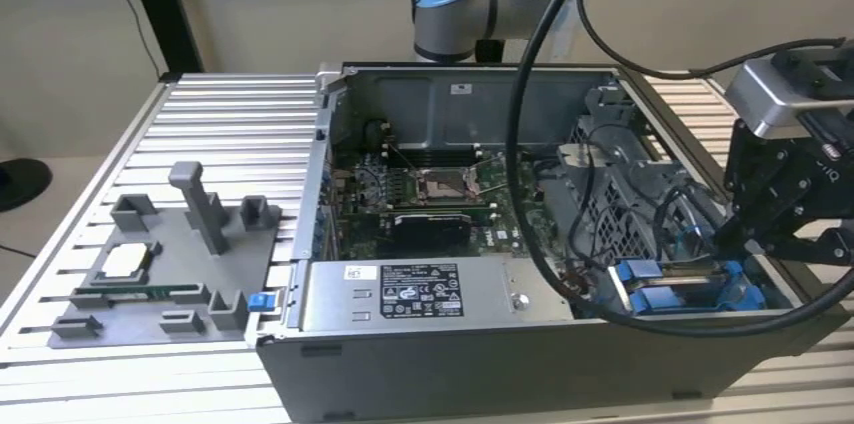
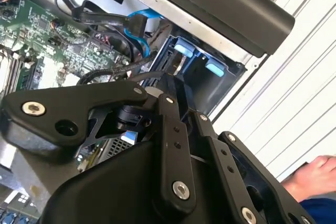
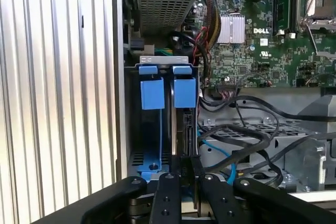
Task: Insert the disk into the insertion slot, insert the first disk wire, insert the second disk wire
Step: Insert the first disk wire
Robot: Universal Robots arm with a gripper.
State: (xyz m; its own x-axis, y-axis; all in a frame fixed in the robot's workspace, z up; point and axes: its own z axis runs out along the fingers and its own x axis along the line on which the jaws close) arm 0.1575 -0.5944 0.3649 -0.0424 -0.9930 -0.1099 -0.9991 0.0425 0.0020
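The insertion slot (image 3: pixel 157 129) is the blue-railed bay at the case's front corner, with two blue tabs (image 3: pixel 167 93) at its far end. It sits at the exterior view's right (image 1: pixel 657 296). The disk (image 3: pixel 184 135) stands on edge in the bay's inner half, dark and thin from this angle. My gripper (image 3: pixel 185 178) is at its near end, shut on a black cable's plug. In the exterior view the gripper (image 1: pixel 731 249) hangs just above the bay. A blue cable (image 3: pixel 215 148) and black cables (image 3: pixel 247 140) lie loose beside the bay.
The grey metal drive cage (image 3: pixel 294 145) borders the bay. The silver power-supply box (image 1: pixel 414 294) lies along the case front. A grey fixture plate (image 1: pixel 160 274) holds parts at the exterior view's left. A person's hand (image 2: pixel 315 177) rests on the ribbed table (image 2: pixel 294 108) near the case.
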